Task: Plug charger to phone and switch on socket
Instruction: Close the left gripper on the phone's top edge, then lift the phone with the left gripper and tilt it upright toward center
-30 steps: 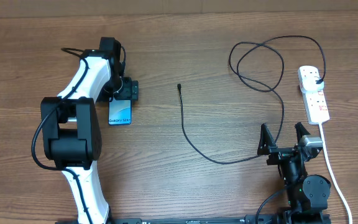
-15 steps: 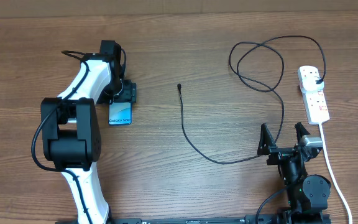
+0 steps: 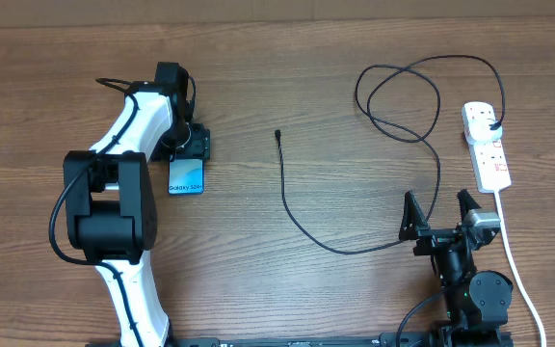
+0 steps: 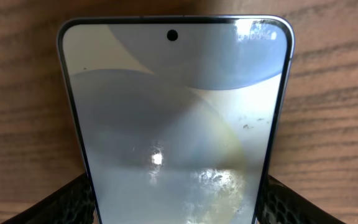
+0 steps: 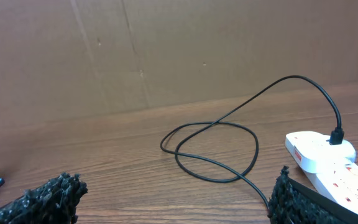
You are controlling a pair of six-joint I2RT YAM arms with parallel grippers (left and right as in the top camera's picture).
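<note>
— Looking from above, where do we find the phone point(image 3: 186, 175)?
— We find it on the left part of the wooden table point(image 3: 287, 58), with its lit screen facing up. We cannot tell if it rests on the wood or is lifted a little.
— What does the left gripper point(image 3: 189, 150) do?
— It is closed on the phone. In the left wrist view its fingers point(image 4: 73, 200) touch both long edges.
— And the right gripper point(image 3: 439, 214)?
— It is spread wide and holds nothing.
— Where is the charger point(image 3: 284, 183)?
— Its small plug tip point(image 3: 277, 135) lies free in the middle of the table, well apart from the phone. The cable runs toward the right gripper, then curls in a loop. It ends in a black plug point(image 3: 494, 123) seated in the socket point(image 3: 490, 159). The socket lies at the right side, and a white cord point(image 3: 514, 255) leads from it.
</note>
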